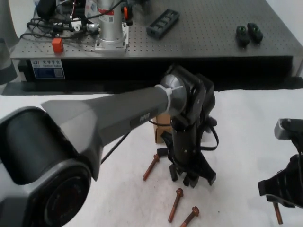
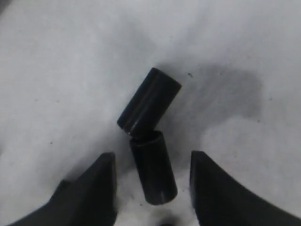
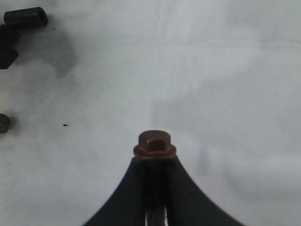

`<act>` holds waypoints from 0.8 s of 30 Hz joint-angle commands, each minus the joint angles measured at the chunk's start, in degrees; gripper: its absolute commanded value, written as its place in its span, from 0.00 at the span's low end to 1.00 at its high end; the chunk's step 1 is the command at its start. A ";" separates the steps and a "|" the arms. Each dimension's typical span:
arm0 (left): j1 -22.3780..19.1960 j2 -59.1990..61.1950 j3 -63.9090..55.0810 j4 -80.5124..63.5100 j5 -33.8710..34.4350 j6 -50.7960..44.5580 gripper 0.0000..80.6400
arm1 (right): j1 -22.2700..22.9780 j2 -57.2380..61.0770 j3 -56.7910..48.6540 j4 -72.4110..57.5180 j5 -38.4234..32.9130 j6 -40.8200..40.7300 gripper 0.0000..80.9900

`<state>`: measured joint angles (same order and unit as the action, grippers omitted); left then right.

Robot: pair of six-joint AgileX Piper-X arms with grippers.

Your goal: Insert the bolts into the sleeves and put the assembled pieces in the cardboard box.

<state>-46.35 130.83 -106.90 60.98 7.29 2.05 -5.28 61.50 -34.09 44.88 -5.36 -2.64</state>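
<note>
Two black sleeves lie end to end on the white cloth. The nearer sleeve [image 2: 154, 167] sits between the spread fingers of my left gripper [image 2: 152, 157], untouched; the other sleeve [image 2: 149, 102] lies just beyond it. In the high view my left gripper [image 1: 191, 178] points down at the cloth. My right gripper [image 3: 154, 162] is shut on a copper bolt [image 3: 154, 145], head outward, and hangs above the cloth at the right edge [image 1: 279, 191]. One loose bolt lies left of the left gripper, and two lie in front of it, nearer the camera. The cardboard box [image 1: 161, 126] is mostly hidden behind the left arm.
The left arm [image 1: 94, 127] crosses the near left of the bench. Behind the cloth is a perforated metal table [image 1: 208, 38] carrying a post, cables and small black parts. Bare cloth lies between the two grippers.
</note>
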 commanded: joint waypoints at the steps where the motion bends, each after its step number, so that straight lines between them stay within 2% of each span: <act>1: -0.01 0.06 -0.67 0.35 -0.71 0.98 0.45 | -0.33 -0.65 -0.02 -0.10 -0.81 0.02 0.01; 4: -0.13 0.18 -0.67 -0.04 -0.53 0.98 0.41 | -0.33 -0.65 -0.02 -0.10 -0.81 0.02 0.01; 6: -0.13 0.18 -0.67 -0.03 -0.53 0.98 0.26 | -0.33 -0.65 -0.02 -0.10 -0.81 0.02 0.01; 8: -0.13 0.18 -0.67 0.34 -0.53 0.98 0.04 | -0.33 -0.80 -0.05 -0.10 -0.94 0.02 0.01; 9: -0.13 0.04 -0.67 0.37 -0.53 0.98 0.00 | -0.33 -1.01 -0.05 -0.31 -2.01 0.02 0.01; 12: -0.13 -2.24 -0.67 1.03 -0.53 0.03 0.00 | -0.33 -2.41 -0.05 -2.87 -8.52 1.64 0.01; 15: 0.66 -7.64 2.10 1.74 -0.53 -0.85 0.01 | -0.33 -4.77 -0.05 -8.52 -14.46 8.93 0.01; 18: 1.58 -18.11 14.21 -9.57 0.84 -3.11 0.01 | 0.82 -6.70 0.01 -17.77 -22.44 17.72 0.01; 24: 3.15 -38.57 42.49 -38.14 15.43 -5.90 0.01 | 7.85 -6.82 0.01 -40.45 -24.84 29.43 0.01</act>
<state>-43.35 97.38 -72.24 31.76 17.52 -2.58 0.25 55.06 -33.89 12.91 -28.31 22.79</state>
